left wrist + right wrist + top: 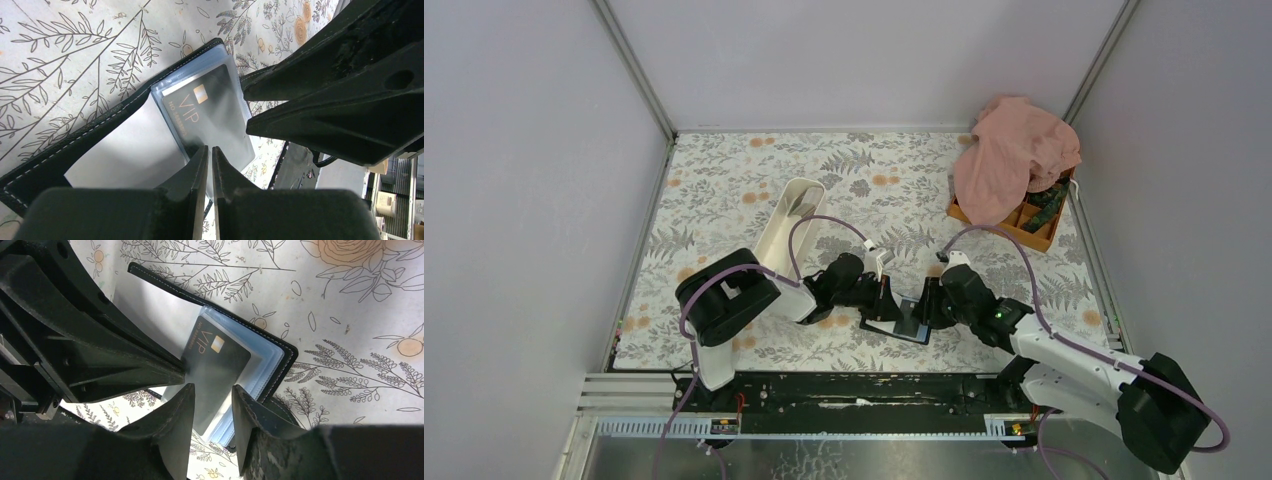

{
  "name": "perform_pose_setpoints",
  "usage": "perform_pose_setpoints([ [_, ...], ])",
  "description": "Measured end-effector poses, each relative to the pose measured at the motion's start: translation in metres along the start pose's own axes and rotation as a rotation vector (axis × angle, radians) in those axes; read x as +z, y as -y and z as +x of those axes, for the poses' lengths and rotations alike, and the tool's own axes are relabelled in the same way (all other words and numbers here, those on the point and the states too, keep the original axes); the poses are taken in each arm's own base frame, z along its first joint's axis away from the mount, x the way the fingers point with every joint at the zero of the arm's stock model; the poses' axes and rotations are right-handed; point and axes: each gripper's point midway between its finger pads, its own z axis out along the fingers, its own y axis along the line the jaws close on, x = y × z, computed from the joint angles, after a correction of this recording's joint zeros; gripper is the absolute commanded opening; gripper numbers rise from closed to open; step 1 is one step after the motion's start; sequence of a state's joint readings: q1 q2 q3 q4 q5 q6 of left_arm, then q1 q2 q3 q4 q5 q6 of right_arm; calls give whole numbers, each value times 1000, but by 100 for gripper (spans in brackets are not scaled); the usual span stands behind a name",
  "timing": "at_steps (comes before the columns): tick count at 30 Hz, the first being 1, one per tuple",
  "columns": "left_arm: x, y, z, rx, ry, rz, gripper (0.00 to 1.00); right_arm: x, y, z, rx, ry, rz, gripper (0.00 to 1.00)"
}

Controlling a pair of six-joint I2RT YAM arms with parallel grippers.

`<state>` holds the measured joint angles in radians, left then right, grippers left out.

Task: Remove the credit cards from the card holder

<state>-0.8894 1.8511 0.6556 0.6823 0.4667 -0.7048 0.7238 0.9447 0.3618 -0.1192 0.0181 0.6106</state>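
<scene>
While the left tool [210, 148] stands narrow, the right tool [213, 386] gapes at the "VIP" card [220, 362].

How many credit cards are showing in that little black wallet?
1: a dark VIP card sits in the clear sleeves of the open card holder. More may be hidden in the sleeves beneath it.

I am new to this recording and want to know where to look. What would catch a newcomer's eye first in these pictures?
First, the open black card holder at the near middle of the table, a dark VIP card showing in its clear sleeve, with the left arm and right arm meeting over it from either side. Next, the pink cloth draped over an orange box at the far right corner.
</scene>
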Motion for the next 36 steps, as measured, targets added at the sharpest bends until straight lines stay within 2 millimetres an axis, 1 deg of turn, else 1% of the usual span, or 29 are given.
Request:
perform_pose_setpoints([
  [4, 0, 0, 0, 0, 0, 0, 14, 1, -3, 0, 9, 1, -16, 41],
  [12, 2, 0, 0, 2, 2, 7, 14, 5, -1, 7, 24, -7, -22, 42],
  [21, 2, 0, 0, 3, 3, 9, 13, 1, -2, 5, 28, 8, -34, 42],
  [27, 2, 0, 0, 3, 3, 9, 13, 5, 4, 17, 36, -22, -24, 42],
  [36, 2, 0, 0, 2, 3, 9, 13, 6, 2, 16, 43, -19, -35, 43],
])
